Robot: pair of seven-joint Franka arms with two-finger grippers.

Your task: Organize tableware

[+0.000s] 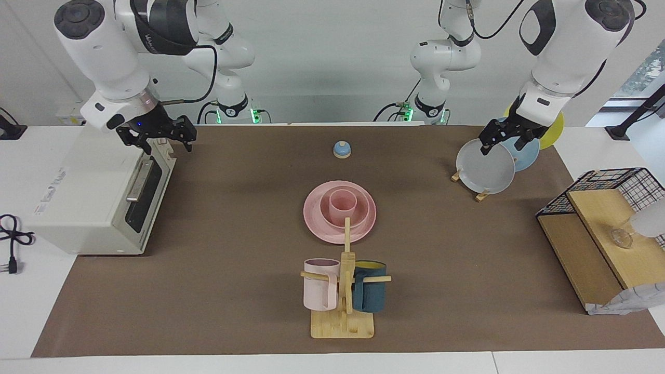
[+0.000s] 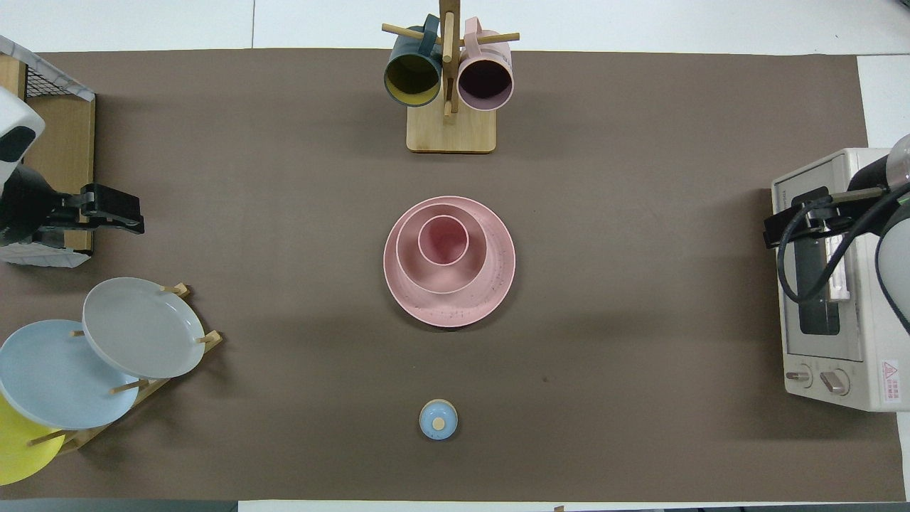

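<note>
Bare brown mat (image 1: pixel 234 218) rings the pink stack (image 1: pixel 340 210); the mug rack (image 1: pixel 343 291) stands a little way off from it.

The matte pink plate (image 1: pixel 317 224) lies flat at table centre, carrying the upright pink bowl (image 1: pixel 366 208) offset toward 11 o'clock overhead, with the upright pink cup (image 1: pixel 343 202) nested inside it.
</note>
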